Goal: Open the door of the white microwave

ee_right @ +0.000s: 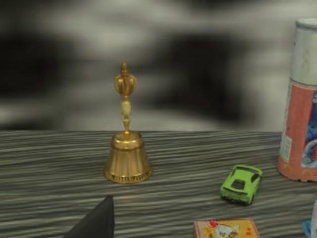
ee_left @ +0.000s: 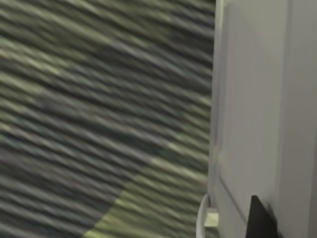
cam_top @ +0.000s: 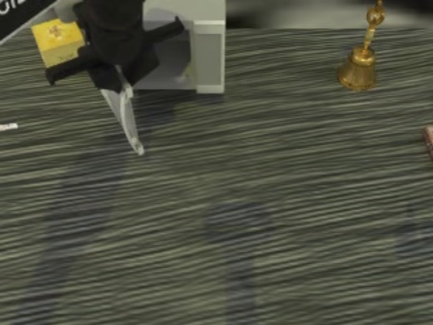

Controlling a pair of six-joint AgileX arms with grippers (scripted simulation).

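Note:
The white microwave [cam_top: 208,47] stands at the table's back left. Its door [cam_top: 125,118] is swung wide open and sticks out towards the front of the table, seen edge-on from above. My left arm's black body reaches over the oven, and my left gripper [cam_top: 111,81] sits at the door's free end, close against the panel. In the left wrist view the pale door panel [ee_left: 247,124] fills the side of the picture, with the thin handle strip [ee_left: 201,223] at its edge. My right arm is outside the top view.
A yellow cube [cam_top: 57,37] sits just left of the microwave. A brass bell [cam_top: 358,64] stands at the back right. The right wrist view shows the bell [ee_right: 127,158], a green toy car [ee_right: 241,183], a tall can [ee_right: 299,99] and a card [ee_right: 225,229].

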